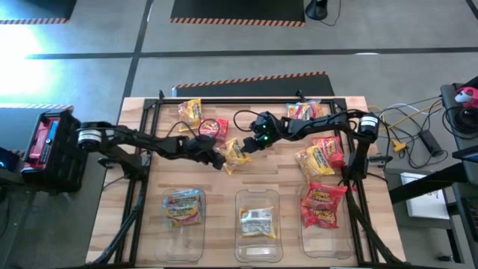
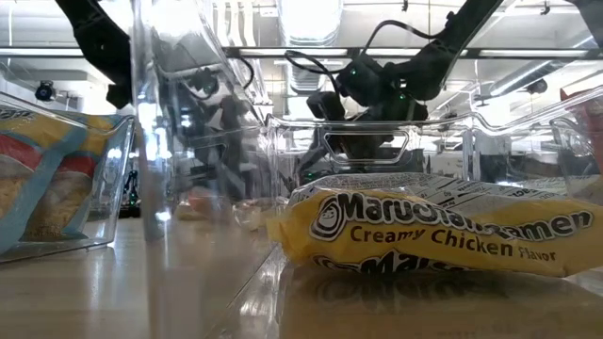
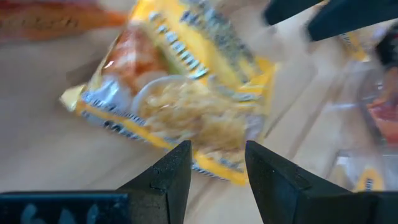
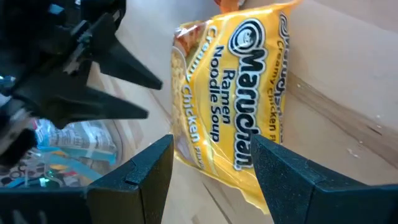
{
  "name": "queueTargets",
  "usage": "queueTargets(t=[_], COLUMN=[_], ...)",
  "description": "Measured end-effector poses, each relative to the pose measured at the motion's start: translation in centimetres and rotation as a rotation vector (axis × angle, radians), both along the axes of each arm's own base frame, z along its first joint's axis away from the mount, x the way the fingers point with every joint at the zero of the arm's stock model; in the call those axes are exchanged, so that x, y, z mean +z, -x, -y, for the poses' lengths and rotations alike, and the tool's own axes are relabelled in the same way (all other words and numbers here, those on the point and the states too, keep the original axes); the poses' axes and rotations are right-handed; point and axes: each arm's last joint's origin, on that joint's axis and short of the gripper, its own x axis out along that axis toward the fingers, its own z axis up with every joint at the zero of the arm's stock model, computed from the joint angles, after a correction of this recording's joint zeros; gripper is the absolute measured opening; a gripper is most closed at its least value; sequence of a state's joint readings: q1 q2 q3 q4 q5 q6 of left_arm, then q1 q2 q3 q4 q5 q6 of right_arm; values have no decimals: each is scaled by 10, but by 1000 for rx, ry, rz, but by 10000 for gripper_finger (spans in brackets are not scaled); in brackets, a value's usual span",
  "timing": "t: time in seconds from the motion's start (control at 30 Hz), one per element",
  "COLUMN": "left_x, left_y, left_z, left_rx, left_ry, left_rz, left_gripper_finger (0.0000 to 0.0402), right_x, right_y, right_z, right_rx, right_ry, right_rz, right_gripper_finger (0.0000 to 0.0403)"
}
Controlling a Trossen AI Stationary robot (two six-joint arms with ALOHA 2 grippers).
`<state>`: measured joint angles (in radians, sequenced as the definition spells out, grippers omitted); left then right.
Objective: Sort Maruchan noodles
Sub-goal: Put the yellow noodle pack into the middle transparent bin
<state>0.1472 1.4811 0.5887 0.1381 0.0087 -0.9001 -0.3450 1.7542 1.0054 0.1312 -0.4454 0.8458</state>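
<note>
Right gripper (image 4: 211,165): fingers (image 4: 146,171) apart, straddling the near edge of a yellow Creamy Chicken packet (image 4: 233,99) lying on the wooden table (image 4: 348,93). Left gripper (image 4: 134,93) just beside the packet, jaws parted. Clear bin (image 4: 81,146) beyond holds a blue-multicoloured packet (image 4: 78,140).

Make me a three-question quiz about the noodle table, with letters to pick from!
1. Where is the packet that both end effectors are at?
A. table middle
B. inside a bin
C. on the floor

2. What colour is the packet in the middle bin?
A. red
B. yellow
C. green

3. How are the right end effector's fingers?
A. shut tight
B. apart
C. hidden

Answers:
1 A: the yellow packet is mid-table between left end effector and right end effector.
2 B: the Creamy Chicken packet in the middle bin is yellow.
3 B: a gap shows between the fingers.
</note>
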Motion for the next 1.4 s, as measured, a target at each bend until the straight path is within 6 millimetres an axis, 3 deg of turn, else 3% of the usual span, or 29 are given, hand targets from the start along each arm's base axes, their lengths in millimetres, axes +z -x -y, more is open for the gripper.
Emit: queueTargets(t=[0.23, 0.6, 1.4], left_x=[-3, -33, -42], left_y=[-2, -10, -10], left_z=[-3, -6, -7], left_rx=[6, 41, 68], left_ry=[-43, -40, -32], left_rz=[-7, -88, -119], left_gripper_finger=[134, 134, 134], right_x=[0, 0, -4], right_y=[0, 0, 4], right_z=[0, 0, 16], right_rx=[4, 9, -31], right_ry=[7, 19, 88], right_rz=[2, 4, -2], right_gripper_finger=[203, 203, 203])
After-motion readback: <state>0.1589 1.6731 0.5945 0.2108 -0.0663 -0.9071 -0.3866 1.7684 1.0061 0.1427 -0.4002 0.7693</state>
